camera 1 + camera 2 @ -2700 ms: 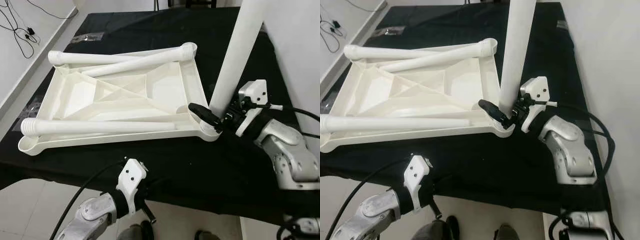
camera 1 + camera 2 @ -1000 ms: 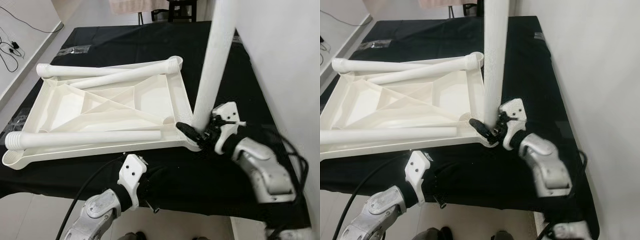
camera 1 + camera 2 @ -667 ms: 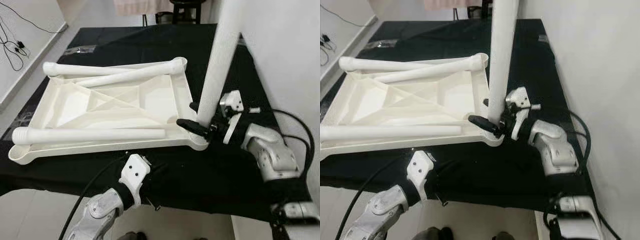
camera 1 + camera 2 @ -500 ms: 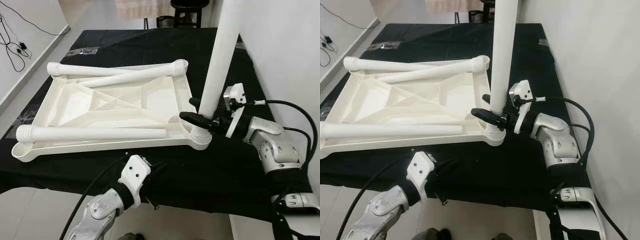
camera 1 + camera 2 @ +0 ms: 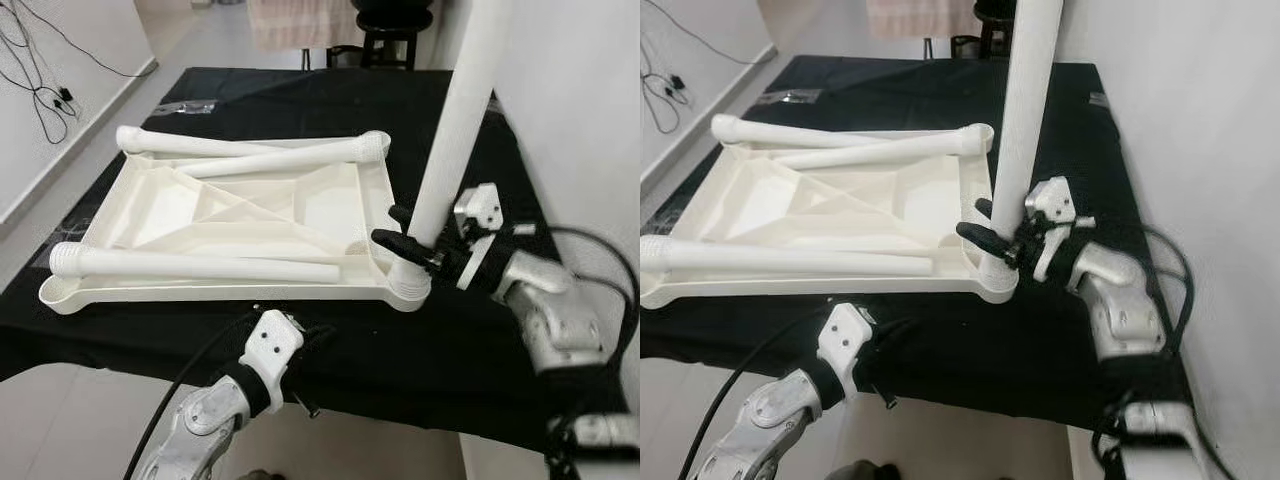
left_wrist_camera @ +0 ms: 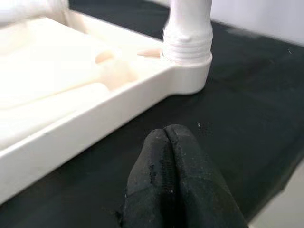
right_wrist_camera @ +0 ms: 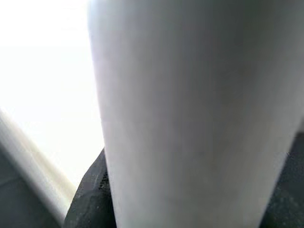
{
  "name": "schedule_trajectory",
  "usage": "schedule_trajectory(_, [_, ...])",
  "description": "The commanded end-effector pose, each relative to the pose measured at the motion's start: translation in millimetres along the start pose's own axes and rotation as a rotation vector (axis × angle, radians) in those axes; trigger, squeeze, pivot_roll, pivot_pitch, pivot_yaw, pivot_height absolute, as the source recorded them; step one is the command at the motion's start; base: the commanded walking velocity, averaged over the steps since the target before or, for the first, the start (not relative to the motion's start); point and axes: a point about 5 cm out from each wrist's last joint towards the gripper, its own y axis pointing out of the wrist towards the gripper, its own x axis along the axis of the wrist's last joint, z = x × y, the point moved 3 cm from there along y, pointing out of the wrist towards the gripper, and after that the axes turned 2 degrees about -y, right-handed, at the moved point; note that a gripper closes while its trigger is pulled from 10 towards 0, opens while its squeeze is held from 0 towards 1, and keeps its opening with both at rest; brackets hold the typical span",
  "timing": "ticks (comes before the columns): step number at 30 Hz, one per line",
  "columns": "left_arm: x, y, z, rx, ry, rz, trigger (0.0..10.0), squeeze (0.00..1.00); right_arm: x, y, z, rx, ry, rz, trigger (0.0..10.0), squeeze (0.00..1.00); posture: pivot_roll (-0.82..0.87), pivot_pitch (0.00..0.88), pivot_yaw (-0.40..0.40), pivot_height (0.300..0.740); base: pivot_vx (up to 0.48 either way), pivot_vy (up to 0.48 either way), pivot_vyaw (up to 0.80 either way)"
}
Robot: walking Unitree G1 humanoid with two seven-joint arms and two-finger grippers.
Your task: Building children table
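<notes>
Left eye view showed the right gripper (image 5: 405,232), jaws clasping the long white plastic leg (image 5: 452,130), had stood it nearly upright in the upturned white tabletop's (image 5: 240,215) near-right corner socket, seating begun.

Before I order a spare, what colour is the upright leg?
White, the upright leg matches the tabletop; clearest in the right eye view.

leg (image 5: 452,128) now seated in socket (image 5: 408,283)
</notes>
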Motion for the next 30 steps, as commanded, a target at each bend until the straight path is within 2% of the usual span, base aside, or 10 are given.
schedule_trajectory(1, [-5.5,-2.7,-0.2,-0.003,-0.023,0.011,10.0,0.00,-45.8,-14.9,10.1,-0.227,0.047,0.203,0.0,0.00,-0.03,0.118,0.027,0.740,0.000,0.000,0.00])
schedule_trajectory(6, [-6.1,-1.8,-0.3,-0.014,-0.022,0.011,10.0,0.00,-54.0,-17.7,50.9,-0.248,0.081,0.217,0.0,0.00,-0.05,0.115,0.034,0.740,0.000,0.000,0.00])
schedule_trajectory(11, [-6.6,1.5,-3.4,-0.026,-0.023,0.010,10.0,0.00,-49.5,-3.1,36.8,-0.261,0.053,0.229,0.5,0.00,-0.02,0.113,0.017,0.740,0.000,0.000,0.00])
schedule_trajectory(12, [-6.3,2.1,-3.5,-0.021,-0.023,0.008,10.0,0.00,-45.2,0.4,30.9,-0.284,0.034,0.222,10.0,0.00,-0.02,0.114,0.013,0.740,0.000,0.000,0.00])
schedule_trajectory(13, [-6.1,2.5,-3.5,-0.017,-0.023,0.007,10.0,0.00,-42.0,2.8,26.7,-0.300,0.021,0.217,10.0,0.00,-0.02,0.114,0.013,0.740,0.000,0.000,0.00])
schedule_trajectory(14, [-5.9,3.1,-3.6,-0.014,-0.025,0.006,10.0,0.00,-34.5,8.2,24.4,-0.255,0.039,0.185,10.0,0.23,-0.02,0.112,0.012,0.740,0.000,0.000,0.00])
schedule_trajectory(15, [-5.8,3.6,-3.6,-0.013,-0.027,0.005,10.0,0.00,-25.8,11.7,21.4,-0.231,0.056,0.151,10.0,1.00,-0.02,0.111,0.013,0.740,0.000,0.000,0.00])
schedule_trajectory(21, [-6.3,6.6,-3.9,-0.023,-0.036,0.005,10.0,0.00,16.4,20.9,8.1,-0.068,0.075,-0.009,10.0,1.00,-0.02,0.105,0.011,0.740,0.000,0.000,0.00])
schedule_trajectory(22, [-6.6,7.6,-3.8,-0.028,-0.039,0.006,10.0,0.00,23.7,19.8,13.3,0.048,0.091,-0.030,10.0,0.00,-0.02,0.102,0.008,0.740,0.000,0.000,0.00])
schedule_trajectory(30, [-7.5,11.2,-2.7,-0.033,-0.042,0.006,10.0,0.00,40.8,13.9,11.9,0.435,0.028,-0.055,10.0,0.00,-0.01,0.091,0.004,0.740,0.000,0.000,0.00])
